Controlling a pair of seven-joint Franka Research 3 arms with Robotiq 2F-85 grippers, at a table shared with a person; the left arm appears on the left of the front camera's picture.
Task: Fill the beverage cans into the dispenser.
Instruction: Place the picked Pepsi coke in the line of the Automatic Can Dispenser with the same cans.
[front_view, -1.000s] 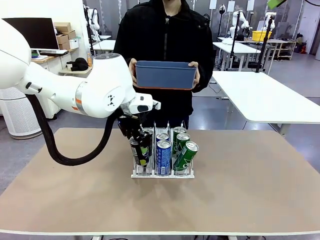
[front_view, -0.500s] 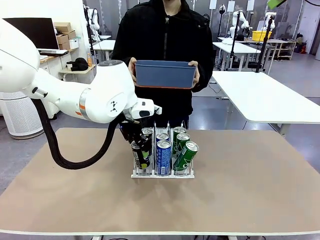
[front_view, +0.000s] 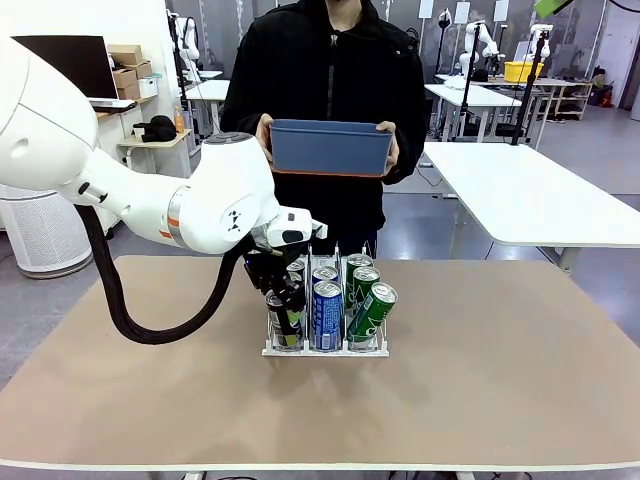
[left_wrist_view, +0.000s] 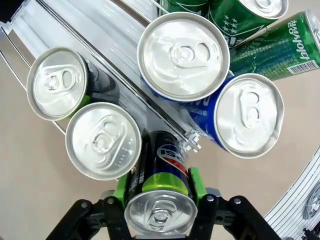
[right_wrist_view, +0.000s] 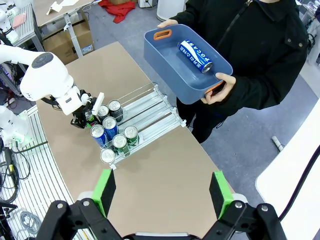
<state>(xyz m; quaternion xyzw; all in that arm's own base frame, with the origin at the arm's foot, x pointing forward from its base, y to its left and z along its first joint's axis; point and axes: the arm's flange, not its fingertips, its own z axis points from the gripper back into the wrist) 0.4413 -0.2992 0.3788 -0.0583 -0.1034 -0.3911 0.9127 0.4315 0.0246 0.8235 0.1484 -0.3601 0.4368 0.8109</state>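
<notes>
Lower centre of the left wrist view: left fingers (left_wrist_view: 120, 187) pinch a dark can (left_wrist_view: 161, 172) by its sides, silver top up. In the front view it sits at the front of the left lane of the dispenser (front_view: 325, 350). Two silver-topped cans (left_wrist_view: 103, 141) crowd just behind it, and the tip of a wire divider (left_wrist_view: 191, 145) is just beside it. Across the divider stand two blue cans (left_wrist_view: 248, 115). Beyond them are green cans (front_view: 372, 310), the front one tilted. Right fingers (right_wrist_view: 106, 191) are spread wide, nothing between them, high over the brown surface (front_view: 480, 390). Far side: a person (front_view: 330, 70) holds a blue bin (front_view: 331, 148), one blue-and-white can (right_wrist_view: 196, 55) lying inside.
</notes>
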